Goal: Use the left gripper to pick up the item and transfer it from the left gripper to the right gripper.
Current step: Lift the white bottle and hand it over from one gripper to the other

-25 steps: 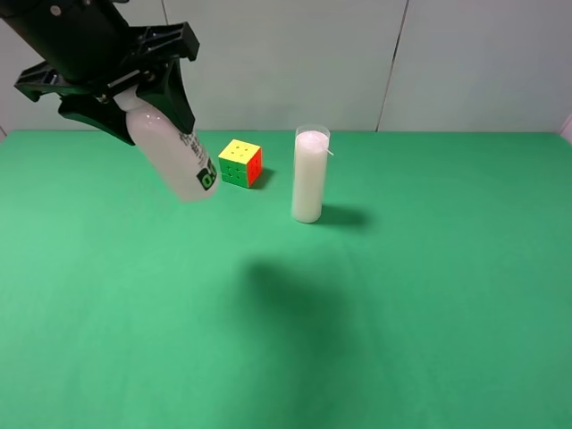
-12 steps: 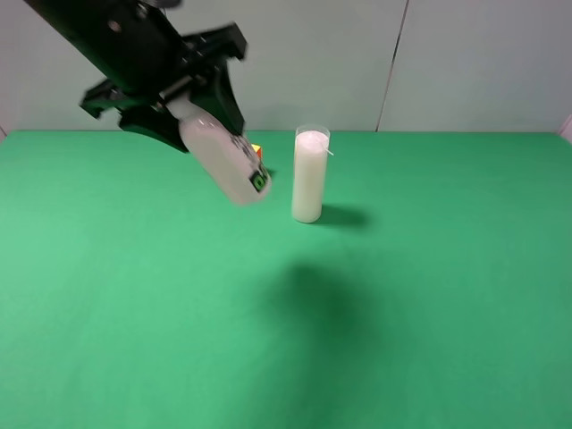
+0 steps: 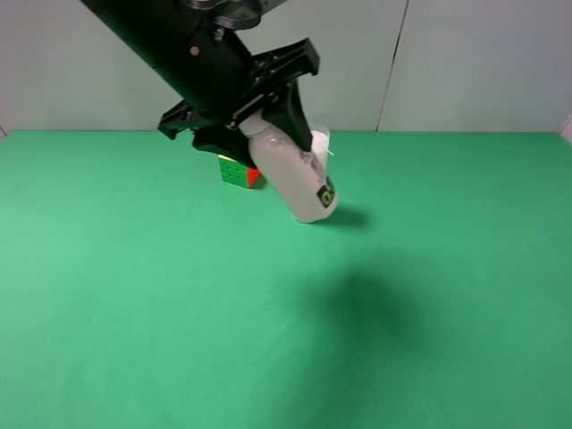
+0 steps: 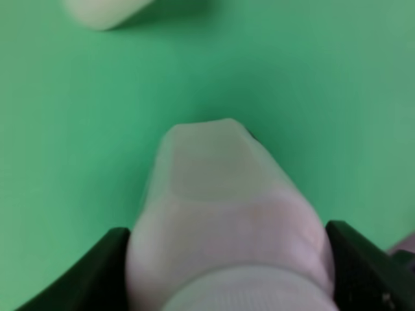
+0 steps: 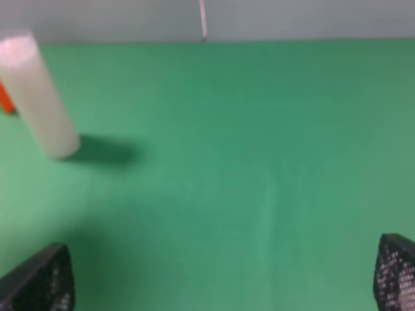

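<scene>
- L pincer [image 3: 253, 125] swung bottle [image 3: 299, 179] rightward; it hung tilted before candle [image 3: 319, 136], above bench [image 3: 134, 313].
- Pickup done: L pincer clamped bottle's cap end.
- Handover pending; R pincer [image 5: 217, 278] gaped wide, empty.

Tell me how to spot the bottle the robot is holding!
Look above the far middle of the green table, where the black left gripper hangs. The white bottle is clamped in it, tilted in the air. Unlike the glass candle and coloured cube, it is off the table and has a dark-and-green label.

Tilted white bottle [image 3: 298, 181] aloft in left tool [image 3: 257, 127]
</scene>
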You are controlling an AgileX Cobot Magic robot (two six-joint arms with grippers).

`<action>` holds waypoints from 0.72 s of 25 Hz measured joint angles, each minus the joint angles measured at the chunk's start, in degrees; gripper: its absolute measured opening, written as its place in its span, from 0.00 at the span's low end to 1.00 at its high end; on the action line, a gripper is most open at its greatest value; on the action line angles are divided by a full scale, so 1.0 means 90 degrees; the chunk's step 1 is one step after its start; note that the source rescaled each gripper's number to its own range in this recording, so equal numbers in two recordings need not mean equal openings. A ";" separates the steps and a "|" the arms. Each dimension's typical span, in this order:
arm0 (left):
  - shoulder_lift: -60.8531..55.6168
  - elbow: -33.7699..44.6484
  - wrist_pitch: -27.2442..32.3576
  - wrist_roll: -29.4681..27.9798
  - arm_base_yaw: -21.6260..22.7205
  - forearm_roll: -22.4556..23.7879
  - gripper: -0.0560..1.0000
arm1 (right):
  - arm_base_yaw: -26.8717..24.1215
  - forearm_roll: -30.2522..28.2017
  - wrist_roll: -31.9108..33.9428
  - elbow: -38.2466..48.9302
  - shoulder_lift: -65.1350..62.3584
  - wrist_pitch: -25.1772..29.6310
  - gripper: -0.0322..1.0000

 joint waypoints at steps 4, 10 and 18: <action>0.0295 -0.0312 -0.0002 0.0295 -0.0126 -0.0434 0.05 | 0.0000 0.0362 -0.0397 -0.0014 0.0608 0.0000 1.00; 0.0814 -0.0837 0.0135 0.0726 -0.0252 -0.0954 0.05 | 0.0000 0.1313 -0.1095 -0.0058 0.1119 -0.0297 1.00; 0.1234 -0.1211 0.0220 0.1309 -0.0430 -0.1554 0.05 | 0.0268 0.1915 -0.1597 -0.0058 0.1131 -0.0564 1.00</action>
